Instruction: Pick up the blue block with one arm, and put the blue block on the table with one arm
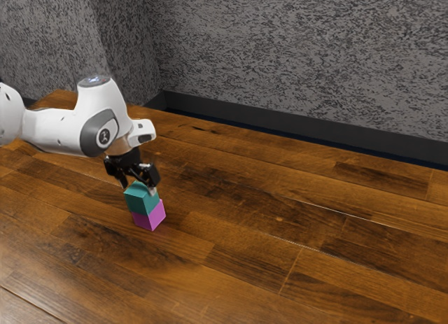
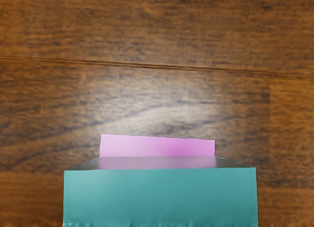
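The gripper [image 1: 138,183] is right at the top of the blue block [image 1: 141,200], which looks teal; whether it holds the block is unclear. That block sits squarely over a magenta block [image 1: 149,217], the two seeming to touch, and the magenta one stands on the wooden table. Seen from the hand, the blue block [image 2: 161,196] is large and close under it. A strip of the magenta block [image 2: 157,146] shows past the blue block's edge.
The brown plank table [image 1: 280,233] stretches away toward the exterior view's right. A grey mottled wall [image 1: 301,58] with a dark base strip [image 1: 280,124] runs behind it. The white arm comes in from the exterior view's left.
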Controlling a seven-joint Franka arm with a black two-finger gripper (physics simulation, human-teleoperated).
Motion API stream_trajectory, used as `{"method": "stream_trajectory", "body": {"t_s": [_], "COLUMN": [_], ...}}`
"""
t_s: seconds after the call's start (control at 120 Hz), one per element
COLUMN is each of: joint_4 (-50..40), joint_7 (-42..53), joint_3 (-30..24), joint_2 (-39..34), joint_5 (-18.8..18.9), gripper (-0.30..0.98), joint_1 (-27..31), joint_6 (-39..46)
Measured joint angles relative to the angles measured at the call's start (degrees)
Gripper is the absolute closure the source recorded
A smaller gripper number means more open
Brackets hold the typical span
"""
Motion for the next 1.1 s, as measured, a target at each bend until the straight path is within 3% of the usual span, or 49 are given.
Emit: {"method": "stream_trajectory", "body": {"t_s": [0.367,0.425,0.517,0.608,0.825,1.1], "joint_4": [-1.1,-1.1,-1.0,-0.6,6.0,7.0], "joint_7": [0.6,0.6,0.7,0.3,-1.6,-4.6], "joint_3": [0.0,0.0,0.0,0.0,-6.0,-7.2], "joint_2": [2.2,2.4,2.4,1.2,-0.1,10.9], "joint_5": [-1.1,-1.2,-1.0,-0.4,0.9,0.3], "gripper": [0.0,0.07,0.29,0.38,0.45,0.48], "joint_1": [0.0,0.0,0.0,0.0,-1.3,-4.3], "joint_6": [2.1,2.2,2.4,2.3,0.1,1.0]}}
